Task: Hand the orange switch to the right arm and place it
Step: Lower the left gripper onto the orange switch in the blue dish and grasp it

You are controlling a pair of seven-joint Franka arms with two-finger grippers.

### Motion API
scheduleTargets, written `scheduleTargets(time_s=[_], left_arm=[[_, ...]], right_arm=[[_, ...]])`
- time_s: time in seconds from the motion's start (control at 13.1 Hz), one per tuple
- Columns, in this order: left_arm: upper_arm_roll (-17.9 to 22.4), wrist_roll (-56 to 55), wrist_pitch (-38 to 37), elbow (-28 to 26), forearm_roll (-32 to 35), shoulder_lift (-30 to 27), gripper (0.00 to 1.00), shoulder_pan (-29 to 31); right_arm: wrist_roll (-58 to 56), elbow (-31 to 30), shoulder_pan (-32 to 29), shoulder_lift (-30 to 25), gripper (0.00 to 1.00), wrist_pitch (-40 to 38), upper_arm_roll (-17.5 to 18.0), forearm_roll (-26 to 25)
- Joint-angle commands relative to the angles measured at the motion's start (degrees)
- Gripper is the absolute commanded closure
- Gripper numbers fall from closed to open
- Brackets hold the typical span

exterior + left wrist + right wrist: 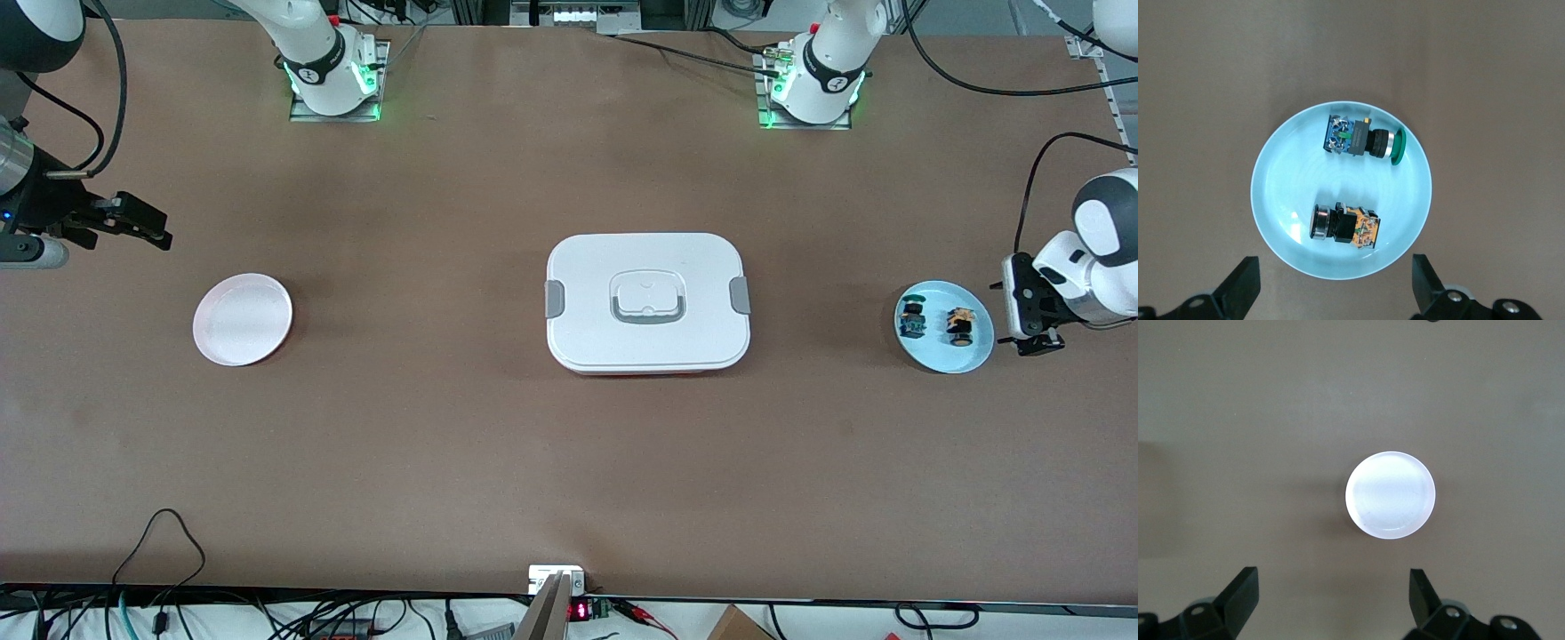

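The orange switch [959,325] lies on its side on a small light-blue plate [935,352] at the left arm's end of the table. In the left wrist view the switch [1346,225] shows a black body, orange parts and a round cap, on the plate [1278,187]. My left gripper [1034,341] is open and empty, up in the air just off the plate's rim, with its fingers [1243,285] wide apart. My right gripper [151,229] is open and empty, up over the table near a white plate [242,318] at the right arm's end.
A blue-bodied switch with a green cap [1361,139] lies beside the orange one on the blue plate. A white lidded box [647,302] with grey latches sits mid-table. The white plate [1390,495] holds nothing. Cables run along the table's near edge.
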Motion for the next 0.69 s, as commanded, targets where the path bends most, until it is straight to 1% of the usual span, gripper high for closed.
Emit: scheduleTargets(time_s=[0.0, 0.15, 0.31, 0.46, 0.61], left_arm=[[-0.8, 6.4, 8.6, -5.0, 0.7, 0.7, 0.00, 2.9], [-0.9, 10.4, 14.4, -7.0, 0.4, 2.6, 0.00, 3.7], [-1.2, 11.8, 15.7, -6.9, -0.2, 4.5, 0.00, 4.1], [-2.9, 11.8, 16.7, -7.0, -0.3, 5.2, 0.00, 5.0], [-5.5, 11.8, 16.8, -7.0, -0.3, 5.9, 0.00, 7.6]], right_arm=[[0.0, 1.4, -0.1, 0.3, 0.00, -1.2, 0.3, -0.1], [-0.2, 1.4, -0.1, 0.3, 0.00, -1.2, 0.3, 0.0], [-0.3, 1.4, -0.1, 0.3, 0.00, -1.2, 0.3, 0.0], [-0.3, 1.3, -0.2, 0.4, 0.00, -1.3, 0.3, 0.2], [-0.3, 1.4, -0.1, 0.4, 0.00, -1.3, 0.3, 0.2]])
